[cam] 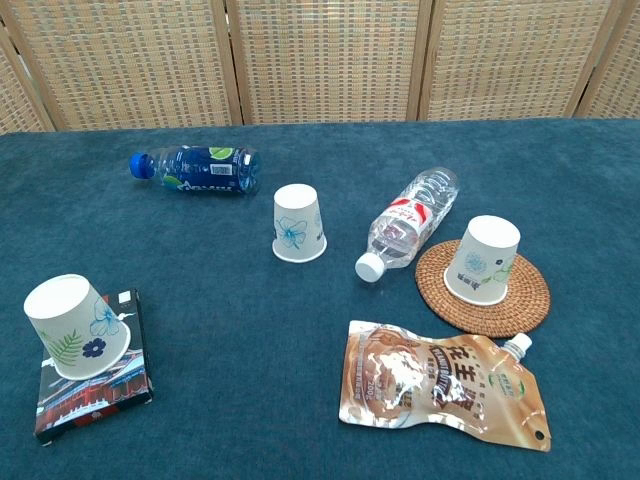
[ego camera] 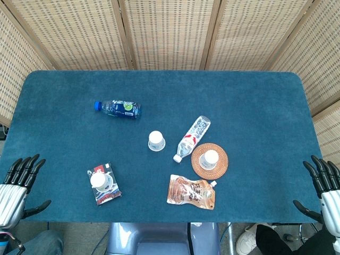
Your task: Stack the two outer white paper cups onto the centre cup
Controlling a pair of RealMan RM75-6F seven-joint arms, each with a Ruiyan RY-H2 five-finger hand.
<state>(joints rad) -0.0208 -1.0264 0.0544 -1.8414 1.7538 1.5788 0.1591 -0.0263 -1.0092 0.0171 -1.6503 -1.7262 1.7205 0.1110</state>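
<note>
Three white paper cups stand upside down on the blue table. The centre cup (ego camera: 156,141) (cam: 299,224) sits alone on the cloth. On a small printed box (ego camera: 105,190) (cam: 98,385) rests the left cup (ego camera: 99,181) (cam: 76,326). The right cup (ego camera: 210,158) (cam: 483,259) stands on a round woven coaster (ego camera: 200,164) (cam: 524,295). My left hand (ego camera: 21,178) hangs at the table's front left corner with fingers apart, holding nothing. My right hand (ego camera: 322,183) is at the front right corner, also spread and holding nothing. Neither hand shows in the chest view.
A blue bottle (ego camera: 119,108) (cam: 196,168) lies at the back left. A clear bottle (ego camera: 192,137) (cam: 410,221) lies between the centre and right cups. A brown spouted pouch (ego camera: 192,192) (cam: 440,385) lies in front of the coaster. Woven screens stand behind the table.
</note>
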